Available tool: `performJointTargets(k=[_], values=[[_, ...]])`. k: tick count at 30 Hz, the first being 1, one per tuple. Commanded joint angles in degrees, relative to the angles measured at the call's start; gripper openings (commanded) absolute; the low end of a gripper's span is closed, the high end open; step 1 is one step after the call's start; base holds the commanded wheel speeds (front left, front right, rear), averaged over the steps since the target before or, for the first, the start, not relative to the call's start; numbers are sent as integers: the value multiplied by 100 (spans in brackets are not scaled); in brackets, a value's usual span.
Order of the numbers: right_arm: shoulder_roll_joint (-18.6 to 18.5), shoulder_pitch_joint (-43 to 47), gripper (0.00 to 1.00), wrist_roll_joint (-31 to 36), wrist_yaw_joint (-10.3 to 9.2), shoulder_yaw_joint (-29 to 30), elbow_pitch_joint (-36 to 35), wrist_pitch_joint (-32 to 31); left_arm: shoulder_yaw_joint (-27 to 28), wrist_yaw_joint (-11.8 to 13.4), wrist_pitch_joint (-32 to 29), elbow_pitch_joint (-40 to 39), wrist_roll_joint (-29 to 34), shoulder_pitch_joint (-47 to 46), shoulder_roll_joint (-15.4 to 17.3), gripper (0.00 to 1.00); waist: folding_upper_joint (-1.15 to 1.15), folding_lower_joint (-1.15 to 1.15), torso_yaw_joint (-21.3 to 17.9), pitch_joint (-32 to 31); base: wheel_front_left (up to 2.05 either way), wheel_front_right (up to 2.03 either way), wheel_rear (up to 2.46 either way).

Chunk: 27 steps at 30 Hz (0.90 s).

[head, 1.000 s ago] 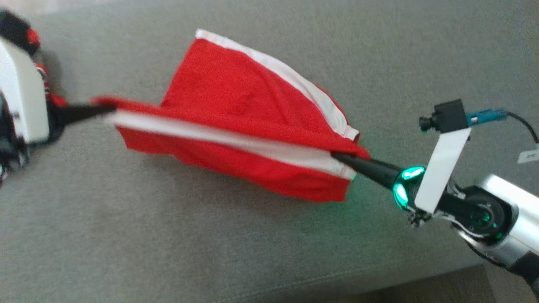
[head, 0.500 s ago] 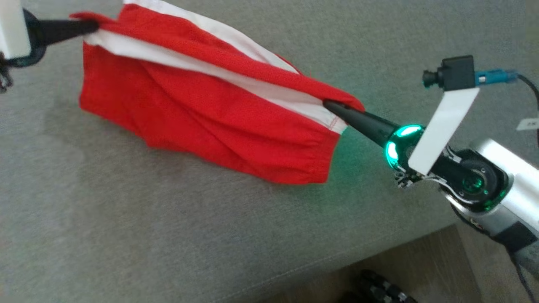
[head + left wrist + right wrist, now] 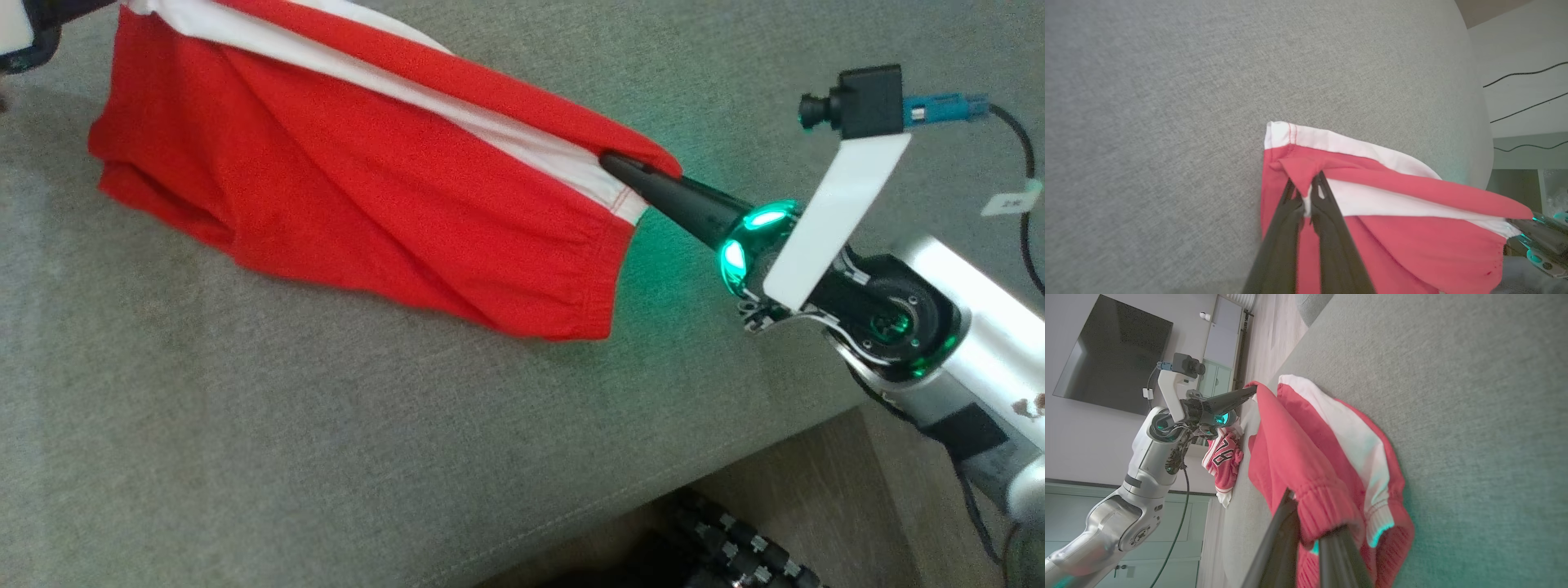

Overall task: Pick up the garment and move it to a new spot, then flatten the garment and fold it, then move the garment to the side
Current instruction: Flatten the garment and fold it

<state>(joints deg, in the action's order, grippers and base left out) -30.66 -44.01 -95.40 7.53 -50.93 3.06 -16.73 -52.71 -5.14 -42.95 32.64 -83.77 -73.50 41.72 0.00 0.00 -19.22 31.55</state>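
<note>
The garment (image 3: pixel 367 188) is a pair of red shorts with a white side stripe, stretched between both grippers just above the grey sofa cushion (image 3: pixel 326 425). My right gripper (image 3: pixel 611 162) is shut on the elastic waistband at the garment's right end, also seen close up in the right wrist view (image 3: pixel 1310 526). At the other end, my left gripper (image 3: pixel 1308 190) is shut on a red corner of the hem, and it shows from afar too (image 3: pixel 1251 390). The loose red cloth (image 3: pixel 1298 449) sags down onto the cushion below the taut edge.
The cushion's front edge (image 3: pixel 653 498) runs along the lower right, with floor and a dark ridged object (image 3: pixel 735 547) beyond it. Another red-and-white garment with numbers (image 3: pixel 1222 457) lies near the sofa's far end. A dark screen (image 3: pixel 1106 355) hangs on the wall.
The camera has shifted, showing more of the sofa's front edge. The garment's loose part, spread to the far side before, now hangs on the near side of the taut edge. Both grips hold.
</note>
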Motion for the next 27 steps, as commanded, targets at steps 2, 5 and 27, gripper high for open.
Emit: performJointTargets(k=[2,5,27], values=[[30,2,0,114,-4,89,-48,-40,318,-70,51,39,45,-399,144,0,0,0,11,55,0,0,0],[105,-42,67,193,-4,76,55,-101,323,-131,35,120,-33,-392,22,100,0,0,31,65,0,0,0],[-513,672,100,74,-4,526,21,98,-908,-234,-207,-279,1150,-98,683,100,0,0,-221,-402,0,0,0]])
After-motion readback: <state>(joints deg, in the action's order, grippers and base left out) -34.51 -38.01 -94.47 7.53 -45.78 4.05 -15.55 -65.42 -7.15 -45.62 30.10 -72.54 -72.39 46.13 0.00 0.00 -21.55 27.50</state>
